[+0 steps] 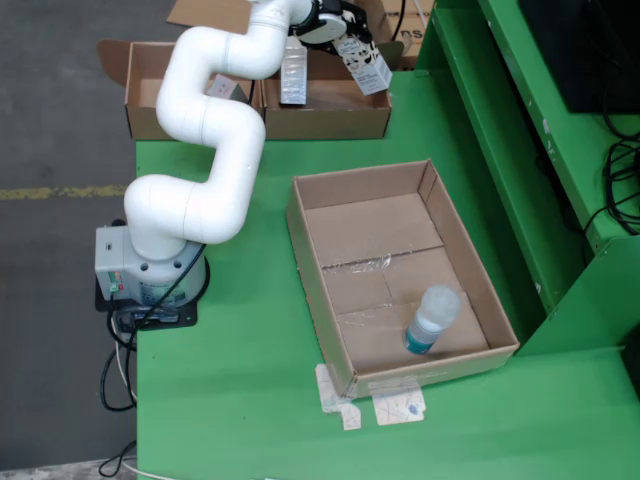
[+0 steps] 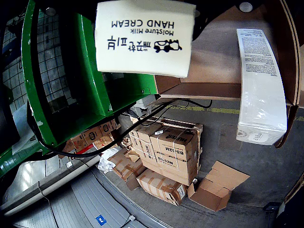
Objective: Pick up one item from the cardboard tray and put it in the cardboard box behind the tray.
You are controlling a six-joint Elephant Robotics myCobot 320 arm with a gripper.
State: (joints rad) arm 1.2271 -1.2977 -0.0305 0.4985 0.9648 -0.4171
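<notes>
My gripper (image 1: 347, 35) hangs at the top of the fixed view, shut on a white hand cream box (image 1: 366, 67). It holds the box tilted above the right part of the cardboard box (image 1: 330, 122) behind the tray. In the wrist view the hand cream box (image 2: 145, 38) fills the top, with its print upside down. A long white carton (image 2: 261, 85) leans inside the cardboard box (image 2: 213, 57), and the fixed view shows this long white carton (image 1: 293, 70) too. The cardboard tray (image 1: 312, 258) holds a clear bottle (image 1: 432, 318) with a teal base, standing near its front right corner.
A second open cardboard box (image 1: 148, 92) stands left of the first. A green frame (image 1: 500, 130) rises along the table's right side. The arm's base (image 1: 150, 270) sits at the left edge. Tape scraps (image 1: 385, 405) lie before the tray. Stacked cartons (image 2: 164, 152) show on the floor.
</notes>
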